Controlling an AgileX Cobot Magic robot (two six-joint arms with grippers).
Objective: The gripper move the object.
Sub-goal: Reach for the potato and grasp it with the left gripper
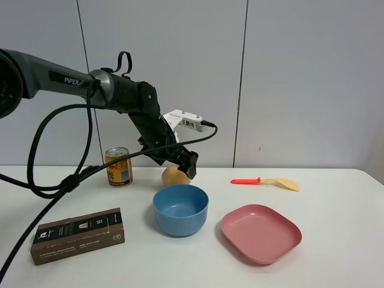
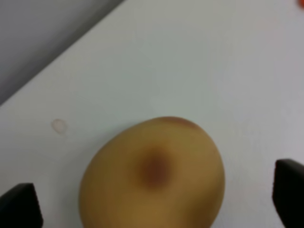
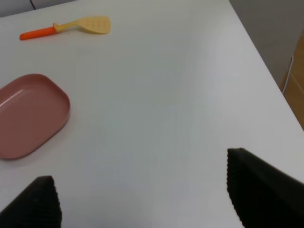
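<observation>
The tan-orange round fruit [image 1: 173, 176] sits on the white table just behind the blue bowl [image 1: 180, 222]. My left gripper [image 1: 187, 165] hangs right over it at the end of the black arm. In the left wrist view the fruit [image 2: 152, 173] fills the space between the two fingers, and my left gripper [image 2: 154, 197] is open, its fingertips [image 2: 19, 204] standing apart from the fruit on both sides. My right gripper [image 3: 147, 194] is open and empty over bare table; it is out of the exterior high view.
A gold drink can [image 1: 119, 166] stands left of the fruit. A brown box [image 1: 78, 235] lies front left. A pink plate [image 1: 261, 233] lies right of the bowl, and an orange-handled spatula [image 1: 267, 181] behind it. The right wrist view shows the plate [image 3: 28, 114], the spatula [image 3: 71, 26] and the table's edge [image 3: 266, 61].
</observation>
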